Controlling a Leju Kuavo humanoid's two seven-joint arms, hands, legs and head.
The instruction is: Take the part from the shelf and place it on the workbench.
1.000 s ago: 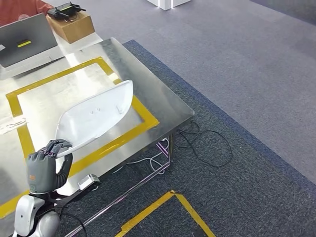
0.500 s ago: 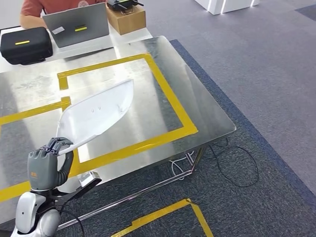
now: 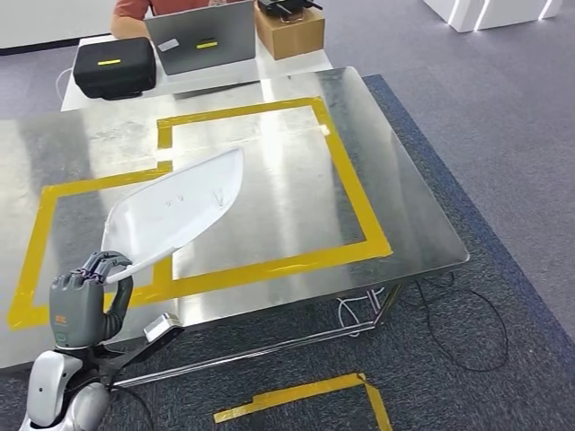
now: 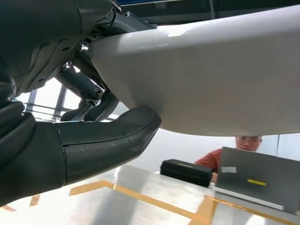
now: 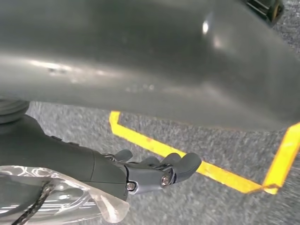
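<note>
The part (image 3: 172, 211) is a long white curved shell. My left hand (image 3: 84, 305) grips its near end at the lower left of the head view, and the part slants up and to the right, held in the air over the near side of the steel workbench (image 3: 407, 215). In the left wrist view the thick thumb (image 4: 106, 140) presses the part's pale underside (image 4: 212, 79). My right hand (image 5: 155, 171) hangs low over the carpet, fingers loosely stretched out and holding nothing.
Yellow tape (image 3: 359, 193) frames rectangles on the workbench top. Beyond its far edge a white table carries a black case (image 3: 114, 65), a laptop (image 3: 203, 40) and a cardboard box (image 3: 290, 29), with a person (image 3: 132, 7) behind it. Cables (image 3: 434, 305) lie under the bench, and yellow tape (image 3: 305, 395) marks the floor.
The whole picture has shifted: the camera has turned, and the workbench now lies more squarely ahead. The part stays in my left hand at the same spot in view.
</note>
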